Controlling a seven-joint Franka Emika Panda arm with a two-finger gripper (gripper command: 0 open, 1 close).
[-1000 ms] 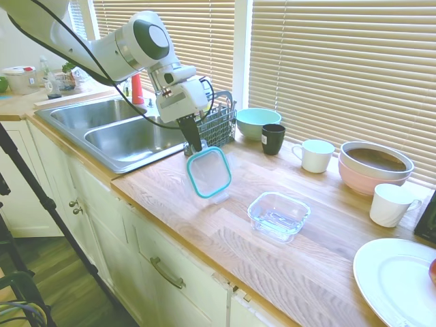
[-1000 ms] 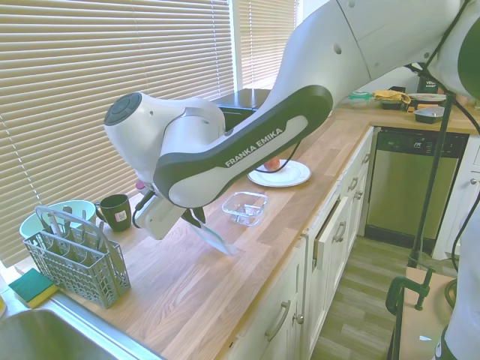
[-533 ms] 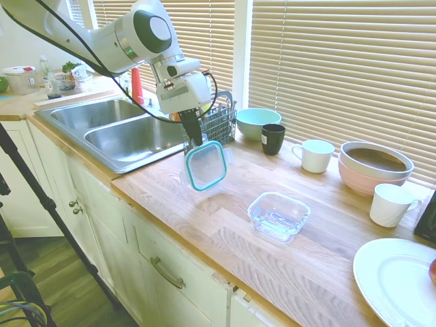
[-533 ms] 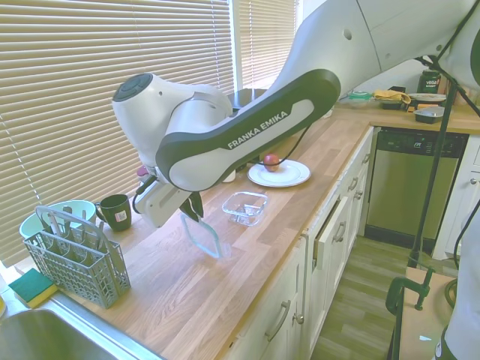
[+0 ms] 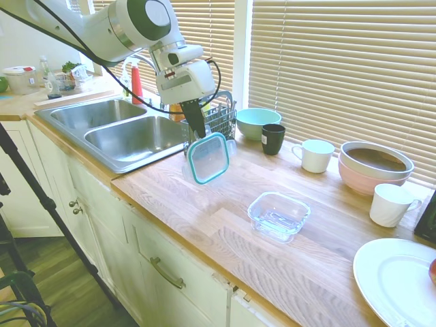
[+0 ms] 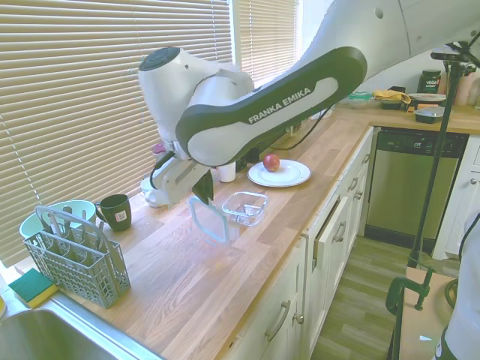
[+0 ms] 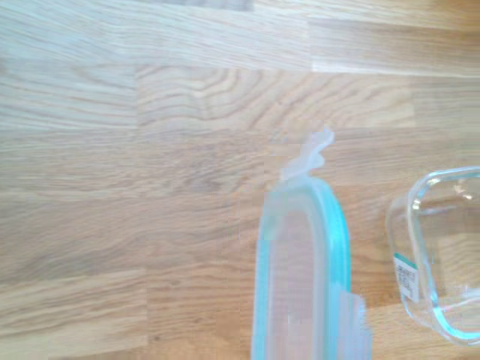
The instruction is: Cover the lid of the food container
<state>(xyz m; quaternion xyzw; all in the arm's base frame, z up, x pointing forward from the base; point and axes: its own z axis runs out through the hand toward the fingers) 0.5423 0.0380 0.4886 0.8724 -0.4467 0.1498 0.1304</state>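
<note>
My gripper point(image 5: 196, 129) is shut on the top edge of the lid point(image 5: 208, 158), a clear rounded-square lid with a teal rim that hangs on edge in the air above the wooden counter point(image 5: 204, 204). The lid point(image 6: 208, 220) also shows below the gripper point(image 6: 202, 191) in the second exterior view. The food container point(image 5: 278, 215) is a shallow clear glass dish standing on the counter, to the right of the lid and apart from it. In the wrist view the lid point(image 7: 300, 277) runs up from the bottom edge with the food container point(image 7: 442, 255) beside it.
A grey cutlery basket point(image 5: 216, 122) and a steel sink point(image 5: 122, 133) lie behind the arm. A teal bowl point(image 5: 257, 122), black cup point(image 5: 273, 138), white mugs point(image 5: 316, 155), stacked pink-and-grey bowls point(image 5: 375, 165) and a white plate point(image 5: 398, 281) line the counter.
The gripper has risen and carried the lid higher off the counter, shifting slightly toward the food container. The container has not moved.
</note>
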